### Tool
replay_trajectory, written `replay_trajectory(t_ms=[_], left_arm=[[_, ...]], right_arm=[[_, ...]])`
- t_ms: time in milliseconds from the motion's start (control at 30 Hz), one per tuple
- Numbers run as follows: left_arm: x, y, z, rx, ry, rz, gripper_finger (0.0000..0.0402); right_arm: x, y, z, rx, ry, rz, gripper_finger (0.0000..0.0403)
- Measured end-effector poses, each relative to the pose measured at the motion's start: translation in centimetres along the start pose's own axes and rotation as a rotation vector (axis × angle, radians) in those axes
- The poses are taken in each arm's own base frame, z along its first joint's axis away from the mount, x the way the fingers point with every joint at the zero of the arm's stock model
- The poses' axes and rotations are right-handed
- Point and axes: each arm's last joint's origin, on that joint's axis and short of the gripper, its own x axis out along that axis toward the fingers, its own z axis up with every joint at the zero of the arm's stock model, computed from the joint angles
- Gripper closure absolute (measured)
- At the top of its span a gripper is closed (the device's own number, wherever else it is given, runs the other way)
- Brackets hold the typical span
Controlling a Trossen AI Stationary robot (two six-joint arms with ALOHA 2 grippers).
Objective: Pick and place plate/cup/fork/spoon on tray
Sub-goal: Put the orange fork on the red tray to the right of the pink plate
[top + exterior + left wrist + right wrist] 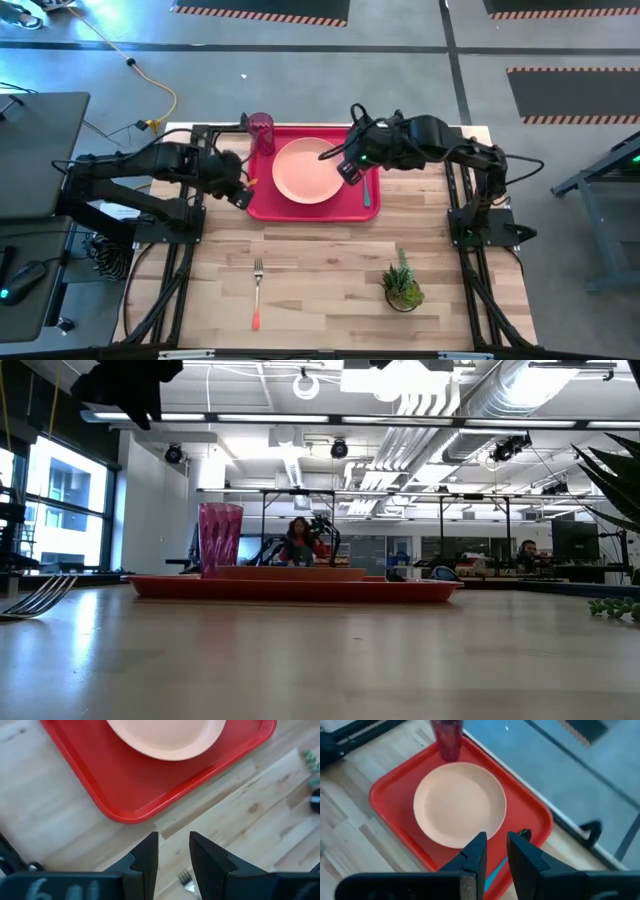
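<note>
**Tray partly loaded; fork outstanding**

The plate (307, 170), cup (261, 131) and spoon (367, 189) are found on the tray (262, 203). The fork (257, 291) lies on the table (330, 290). Both the left gripper (243, 192) and right gripper (349, 172) are seen slightly parted, grasping nothing.

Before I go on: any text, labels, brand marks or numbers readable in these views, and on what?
Pale marks on the left hand's body at the left wrist view's lower edge: blurred, not readable.
The tray, plate, cup, fork and spoon: no lettering visible.
Background room in the low view: nothing legible.
</note>
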Motion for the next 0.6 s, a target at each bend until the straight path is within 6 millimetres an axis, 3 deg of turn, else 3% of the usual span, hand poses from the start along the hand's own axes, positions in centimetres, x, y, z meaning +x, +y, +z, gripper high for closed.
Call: replay_trajectory(t_ms=[333,600], left_arm=[[-0.1,-1.8,-2.7,-0.178,0.036,-0.023,0.03],[1.6,-4.2,-4.9,-0.265,0.076,0.052,0.03]], right_arm=[[-2.1,-3.2,0.0,-0.094,-0.029,0.001,0.0336],[-2.5,-4.6,0.3,-0.134,-0.037,-0.001,0.0336]])
